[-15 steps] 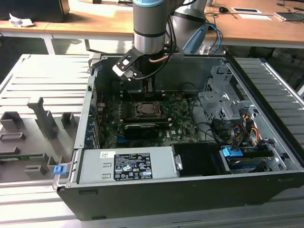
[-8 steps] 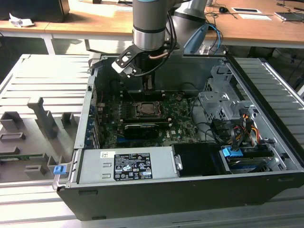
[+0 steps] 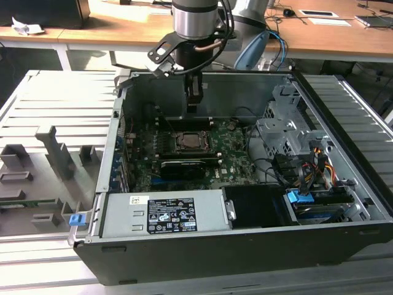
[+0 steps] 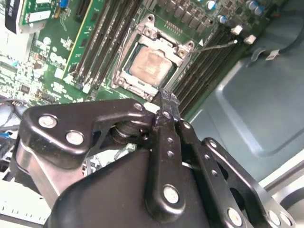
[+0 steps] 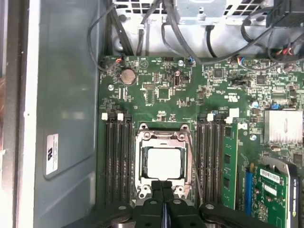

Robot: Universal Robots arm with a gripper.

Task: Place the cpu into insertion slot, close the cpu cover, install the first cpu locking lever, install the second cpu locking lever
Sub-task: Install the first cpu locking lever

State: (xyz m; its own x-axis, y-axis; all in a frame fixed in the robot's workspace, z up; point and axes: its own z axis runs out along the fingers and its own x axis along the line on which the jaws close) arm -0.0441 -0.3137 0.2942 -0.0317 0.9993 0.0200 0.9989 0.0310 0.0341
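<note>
The cpu point(image 5: 164, 163) lies flat in the insertion slot point(image 5: 142, 166) on the green motherboard, its silver-grey top showing in both wrist views point(image 4: 149, 66). The cpu cover point(image 5: 163, 141) lies down around it as a silver frame point(image 4: 183, 53). A thin wire lever point(image 4: 217, 46) sticks out past one socket corner, and a thin lever point(image 5: 193, 159) runs along the socket's side. My gripper point(image 5: 163, 185) hangs just above the socket's edge, fingers shut together with nothing between them. In the exterior view the gripper point(image 3: 194, 104) hovers over the far side of the socket point(image 3: 190, 142).
Black memory slots point(image 5: 116, 161) flank the socket on both sides. Cables point(image 5: 142, 28) hang across the board's far end. The case's walls point(image 3: 116, 147), a drive cage point(image 3: 288, 132) and the power supply point(image 3: 163, 215) ring the board.
</note>
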